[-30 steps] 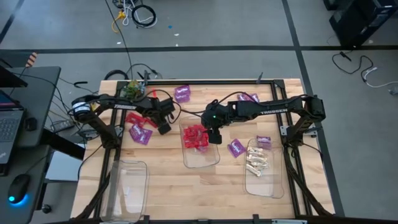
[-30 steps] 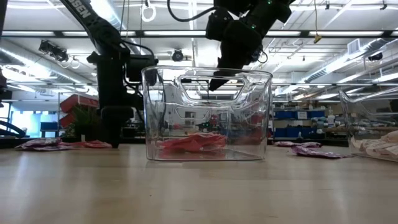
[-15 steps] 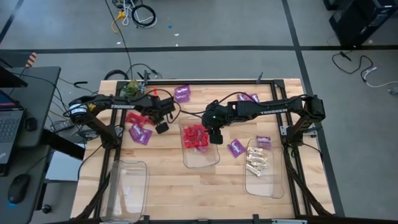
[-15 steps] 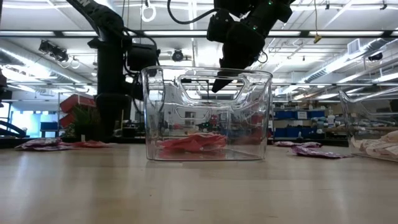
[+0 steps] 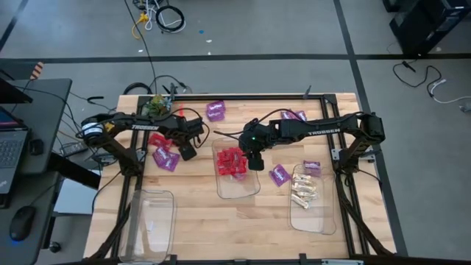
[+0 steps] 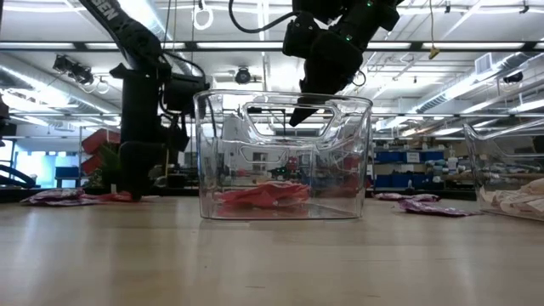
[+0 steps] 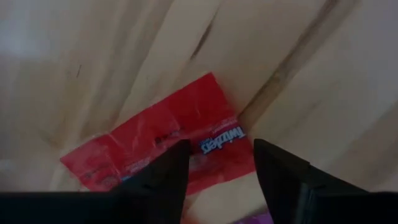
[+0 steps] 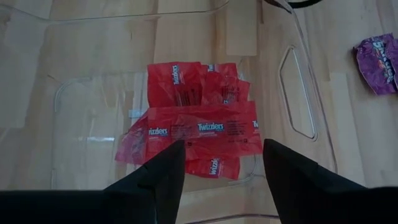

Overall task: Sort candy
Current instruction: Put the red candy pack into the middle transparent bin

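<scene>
Left gripper point(image 5: 187, 152) hangs low over the light wooden table point(image 5: 199, 213) at about 9 o'clock from the clear rectangular plastic middle bin point(image 5: 237, 193). Its fingers stand apart over a shiny red Twizzlers packet point(image 7: 168, 146) lying flat on the wood, nothing between them; packet's lower edge is hidden behind the fingers. Purple packets point(image 5: 166, 159) lie just beside it, in full view from above. Right gripper point(image 5: 255, 161) hovers above the middle bin's 1 o'clock corner, fingers spread, empty; below it a pile of red packets point(image 8: 194, 127) sits on the bin floor, overlapping so the count is unclear. More purple packets point(image 5: 279, 175) lie loose between the middle bin and the right-hand clear bin point(image 5: 313, 217), which holds whitish-cream wrapped pieces point(image 5: 304, 192). Another clear bin point(image 5: 151, 224) at 7 o'clock is cut off at the frame edge; contents hard to read.
</scene>
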Tool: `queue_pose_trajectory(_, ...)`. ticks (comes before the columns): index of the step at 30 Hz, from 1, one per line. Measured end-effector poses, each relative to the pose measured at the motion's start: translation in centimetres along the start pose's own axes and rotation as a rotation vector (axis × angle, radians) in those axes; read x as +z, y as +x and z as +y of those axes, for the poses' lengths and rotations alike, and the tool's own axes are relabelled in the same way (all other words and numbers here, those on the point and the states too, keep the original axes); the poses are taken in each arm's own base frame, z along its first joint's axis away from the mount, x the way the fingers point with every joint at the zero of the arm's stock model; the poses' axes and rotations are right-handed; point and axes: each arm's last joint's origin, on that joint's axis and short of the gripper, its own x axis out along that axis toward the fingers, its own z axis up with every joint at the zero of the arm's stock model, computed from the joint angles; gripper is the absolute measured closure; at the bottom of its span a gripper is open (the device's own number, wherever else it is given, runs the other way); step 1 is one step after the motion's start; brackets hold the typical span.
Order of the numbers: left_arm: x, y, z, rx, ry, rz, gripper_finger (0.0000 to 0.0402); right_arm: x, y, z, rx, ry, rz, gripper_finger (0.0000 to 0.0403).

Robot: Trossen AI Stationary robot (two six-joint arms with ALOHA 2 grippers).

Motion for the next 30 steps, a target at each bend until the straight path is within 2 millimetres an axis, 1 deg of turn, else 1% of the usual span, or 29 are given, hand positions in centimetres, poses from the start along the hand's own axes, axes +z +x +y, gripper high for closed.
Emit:
queue_pose_trajectory(3, -0.2, 0.5, 0.4, -0.001, -0.014, -0.003, 0.0216, 0.0, 0.0, 0.0, 0.0, 0.0, 0.0, 0.0205)
queue_pose_trajectory(5, -0.2, 0.5, 0.6, -0.003, -0.013, -0.002, 0.0228, 0.0, 0.0, 0.0, 0.0, 0.0, 0.0, 0.0207)
queue_pose_trajectory(8, -0.2, 0.6, 0.7, 0.004, 0.003, -0.001, 0.027, 0.0, 0.0, 0.0, 0.0, -0.001, 0.0, 0.021)
queue_pose_trajectory(10, -0.2, 0.6, 0.7, 0.014, 0.024, -0.002, 0.0313, 0.0, 0.0, 0.0, 0.0, -0.001, 0.0, 0.0213)
queue_pose_trajectory(12, -0.2, 0.6, 0.7, 0.016, 0.032, -0.009, 0.0366, 0.0, 0.0, 0.0, 0.0, -0.002, 0.002, 0.0215)
queue_pose_trajectory(13, -0.1, 0.6, 0.7, 0.015, 0.036, -0.016, 0.0383, 0.0, 0.0, 0.0, 0.0, -0.004, 0.004, 0.0217)
queue_pose_trajectory(16, 0.1, 0.4, 0.6, 0.026, 0.057, -0.027, 0.0392, -0.1, 0.0, 0.0, 0.001, -0.008, 0.007, 0.0219)
queue_pose_trajectory(18, 0.5, -0.2, 0.6, 0.028, 0.072, -0.047, 0.0397, -0.1, -0.1, 0.0, 0.0, -0.008, 0.008, 0.0221)
queue_pose_trajectory(21, 1.3, -2.0, 0.7, 0.026, 0.079, -0.111, 0.0399, 0.0, -1.0, 0.0, -0.003, -0.005, -0.005, 0.0221)
queue_pose_trajectory(24, 2.0, -4.3, 0.9, 0.028, 0.1, -0.191, 0.04, 0.0, -3.1, 0.0, -0.043, 0.006, -0.025, 0.0221)
queue_pose_trajectory(28, 2.6, -8.9, 1.3, 0.049, 0.152, -0.391, 0.04, -0.2, -6.0, -0.1, -0.108, 0.046, -0.044, 0.0223)
queue_pose_trajectory(30, 2.5, -10.9, 1.0, -0.009, 0.222, -0.498, 0.0401, -0.4, -7.2, -0.1, -0.12, 0.063, -0.063, 0.0224)
